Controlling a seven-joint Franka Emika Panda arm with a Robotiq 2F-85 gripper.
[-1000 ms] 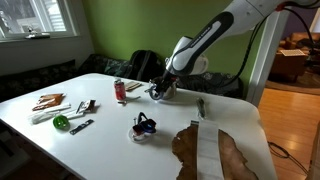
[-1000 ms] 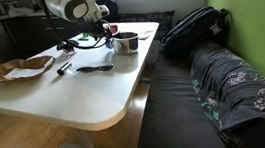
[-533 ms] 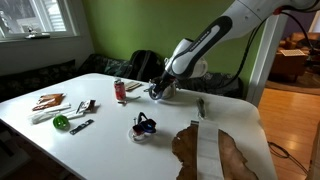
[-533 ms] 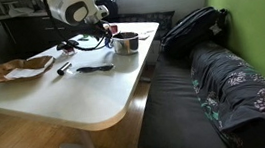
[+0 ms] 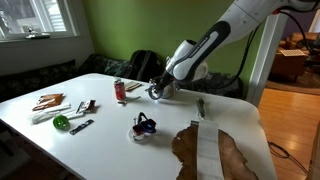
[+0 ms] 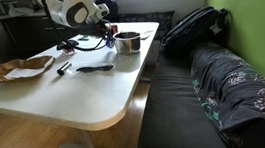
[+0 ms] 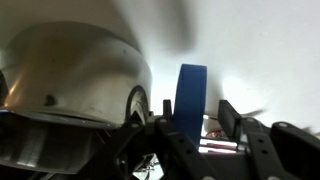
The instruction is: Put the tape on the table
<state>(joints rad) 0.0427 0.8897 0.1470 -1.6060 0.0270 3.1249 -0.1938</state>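
Observation:
The tape (image 7: 195, 100) is a blue roll seen edge-on in the wrist view, standing upright between my fingers. My gripper (image 7: 198, 116) straddles it: the left finger lies against the roll, and a narrow gap shows between the roll and the right finger (image 7: 230, 112). A shiny metal pot (image 7: 70, 90) sits right beside the tape. In both exterior views the gripper (image 5: 158, 90) (image 6: 106, 33) is low at the pot (image 6: 126, 42) near the far end of the white table (image 5: 110, 140); the tape itself is partly visible there.
On the table lie a red can (image 5: 120, 91), a green object (image 5: 61, 122), small tools (image 5: 82, 107), a dark bundle (image 5: 144, 125) and brown paper (image 5: 215, 150). A backpack (image 6: 193, 29) rests on the bench (image 6: 245, 91) beside the table.
The jaws have narrowed around the blue tape over the last second. The arm has hardly shifted at the pot.

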